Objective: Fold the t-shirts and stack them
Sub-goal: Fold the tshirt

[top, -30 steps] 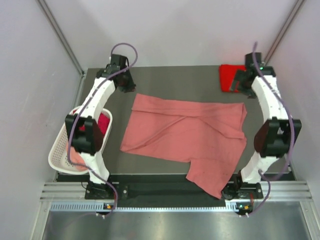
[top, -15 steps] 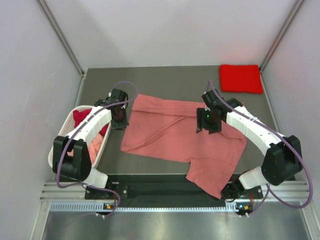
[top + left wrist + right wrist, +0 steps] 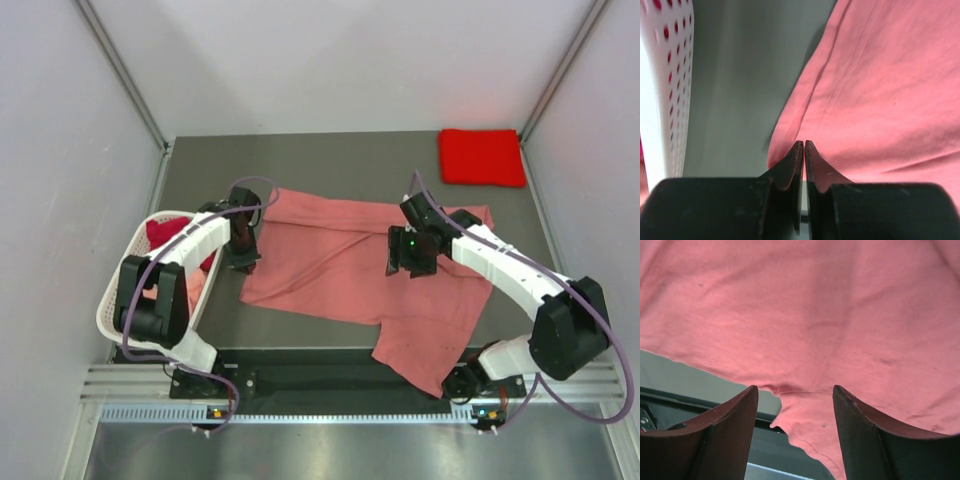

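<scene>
A salmon pink t-shirt (image 3: 340, 265) lies spread out across the middle of the table, one sleeve (image 3: 425, 350) hanging over the near edge. A bright red t-shirt (image 3: 481, 157) lies folded at the far right corner. My left gripper (image 3: 243, 258) stands at the pink shirt's left edge. In the left wrist view its jaws (image 3: 804, 143) are shut to a thin slit over that edge (image 3: 790, 115), with no cloth seen between them. My right gripper (image 3: 408, 266) hovers over the shirt's middle right, jaws (image 3: 795, 388) open above the hem and sleeve (image 3: 810, 430).
A white slotted basket (image 3: 112, 300) stands at the table's left edge, with a dark crimson shirt (image 3: 163, 234) and pale pink cloth (image 3: 150, 293) inside. Its wall (image 3: 660, 100) is close to the left of my left gripper. Grey walls enclose the table.
Both arms have swung in from the far corners to the pink shirt. The left jaws have closed to a slit and the right jaws have narrowed a little.
</scene>
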Robot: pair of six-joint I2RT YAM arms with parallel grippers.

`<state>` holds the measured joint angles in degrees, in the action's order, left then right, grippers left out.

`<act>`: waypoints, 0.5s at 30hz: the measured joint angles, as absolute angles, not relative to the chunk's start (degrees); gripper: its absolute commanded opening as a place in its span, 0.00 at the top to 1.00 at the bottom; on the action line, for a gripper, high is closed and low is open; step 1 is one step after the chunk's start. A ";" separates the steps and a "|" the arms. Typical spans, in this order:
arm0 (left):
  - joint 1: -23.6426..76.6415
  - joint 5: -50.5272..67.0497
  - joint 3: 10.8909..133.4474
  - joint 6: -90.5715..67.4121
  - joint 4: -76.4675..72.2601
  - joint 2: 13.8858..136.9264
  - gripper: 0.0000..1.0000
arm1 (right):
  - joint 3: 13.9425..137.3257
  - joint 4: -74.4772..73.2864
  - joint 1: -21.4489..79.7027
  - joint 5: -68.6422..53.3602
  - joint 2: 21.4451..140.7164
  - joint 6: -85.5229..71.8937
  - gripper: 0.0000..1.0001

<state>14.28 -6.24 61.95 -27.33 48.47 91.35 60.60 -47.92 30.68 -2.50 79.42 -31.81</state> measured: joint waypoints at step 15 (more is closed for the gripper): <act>14.28 -5.74 54.54 -31.59 53.04 85.14 0.75 | 57.91 -41.89 33.28 -5.15 82.37 -33.26 0.39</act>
<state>14.28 -5.74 54.54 -31.59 53.04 85.14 57.91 -41.89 33.28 -5.15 82.37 -33.26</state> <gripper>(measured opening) 0.260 0.611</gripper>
